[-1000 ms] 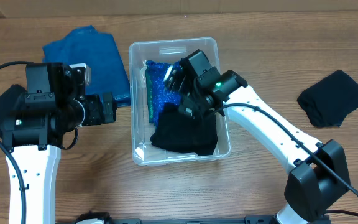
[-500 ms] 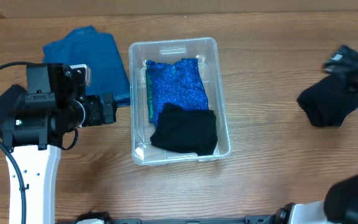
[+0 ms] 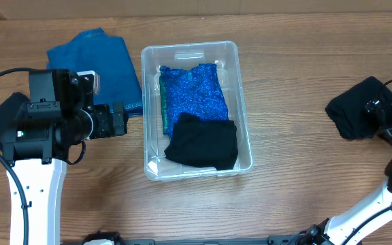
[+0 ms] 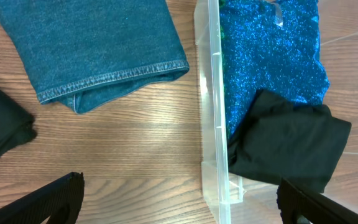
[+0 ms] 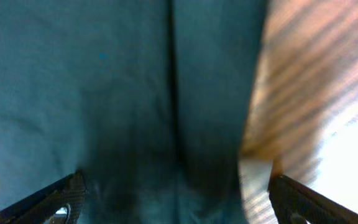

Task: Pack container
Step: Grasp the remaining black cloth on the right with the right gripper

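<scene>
Right jaws, now over black cloth [image 3: 354,109]

clothes [image 3: 196,119] in container [image 3: 148,102]; jeans [image 3: 104,64] left

You won't find any text, brand, number or sign that can be read in these views. The only candidate is a pale rectangle [image 3: 189,54] at the far end of the container [image 3: 143,102]. From overhead it is too small and washed out for you to make out any print on it.
</scene>
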Controlling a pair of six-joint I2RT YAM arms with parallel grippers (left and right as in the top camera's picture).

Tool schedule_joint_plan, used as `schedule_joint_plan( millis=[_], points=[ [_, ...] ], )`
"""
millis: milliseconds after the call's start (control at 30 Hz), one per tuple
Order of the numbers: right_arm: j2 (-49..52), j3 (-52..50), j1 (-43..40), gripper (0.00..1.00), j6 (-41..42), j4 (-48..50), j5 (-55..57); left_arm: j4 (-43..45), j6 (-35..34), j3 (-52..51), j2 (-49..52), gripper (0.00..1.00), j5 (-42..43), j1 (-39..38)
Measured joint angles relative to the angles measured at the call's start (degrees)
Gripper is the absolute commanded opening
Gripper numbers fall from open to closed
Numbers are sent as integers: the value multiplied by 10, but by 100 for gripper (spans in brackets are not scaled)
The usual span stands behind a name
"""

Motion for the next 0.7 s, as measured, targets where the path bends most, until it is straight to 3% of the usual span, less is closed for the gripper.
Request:
schedule_joint_plan(
  millis=[33,67,100,433,567,700],
  points=[
    [1,0,0,30,-3,1,-6,0,0,0,0,100,0,0],
    [2,0,0,8,-3,2,-12,0,0,0,0,100,0,0],
    [2,0,0,4,-2,0,-16,0,0,0,0,100,0,0],
    [-14,1,0,4,-8,-13,-144,-1,0,0,0,100,0,0],
    [-172,41,35,4,-12,-20,-194,-1,0,0,0,100,0,0],
    [-339,91,139,4,-15,-17,-218,-1,0,0,0,100,0,0]
  ],
)
